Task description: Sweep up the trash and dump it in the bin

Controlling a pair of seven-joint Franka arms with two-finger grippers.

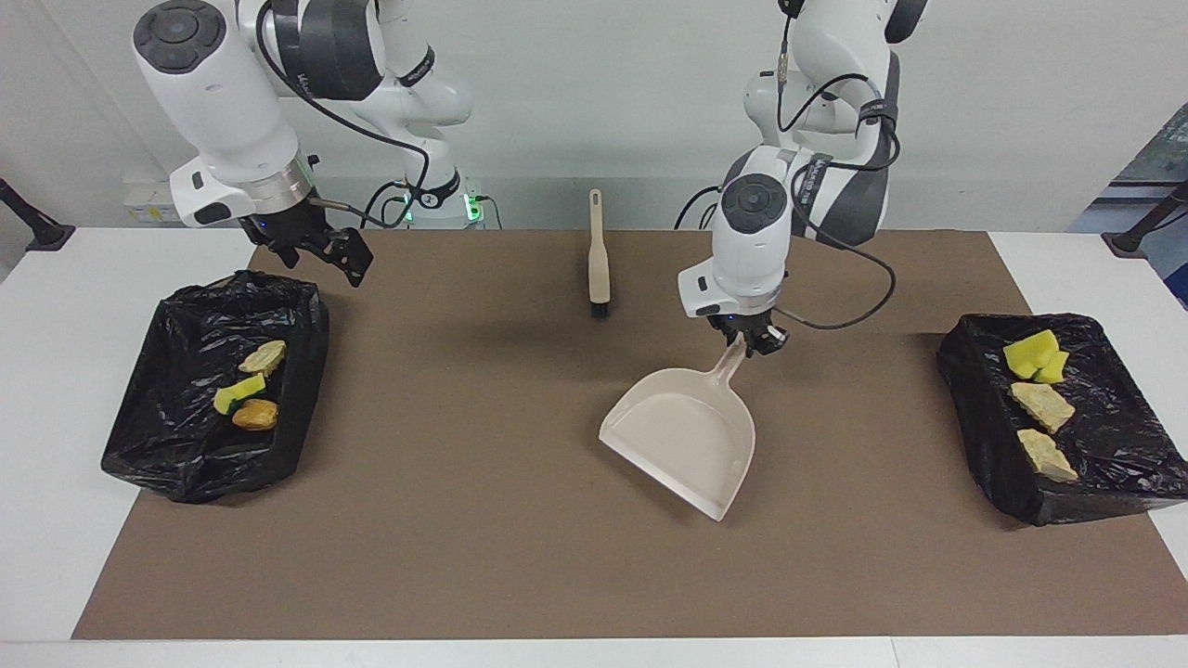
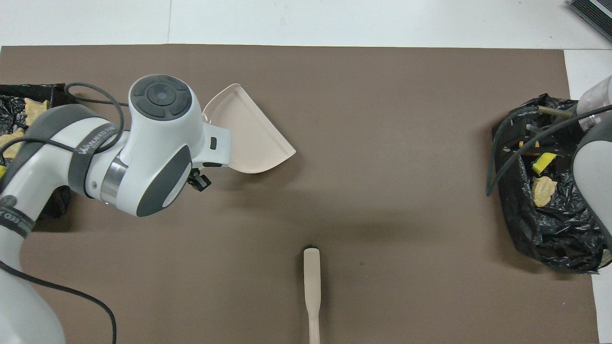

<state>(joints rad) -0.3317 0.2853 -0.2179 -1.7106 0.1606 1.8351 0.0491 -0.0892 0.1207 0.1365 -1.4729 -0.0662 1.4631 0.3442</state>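
My left gripper is shut on the handle of the beige dustpan, which is empty and lies low over the middle of the brown mat; it also shows in the overhead view. The trash lies in two black-lined bins. The bin at the right arm's end holds a beige scrap, a yellow sponge chunk and a croissant piece. The bin at the left arm's end holds yellow sponge and two bread pieces. My right gripper hangs high by the first bin's side facing the mat's middle.
The beige hand brush lies on the mat nearer to the robots than the dustpan, bristles pointing away from them; it also shows in the overhead view. The brown mat covers most of the white table.
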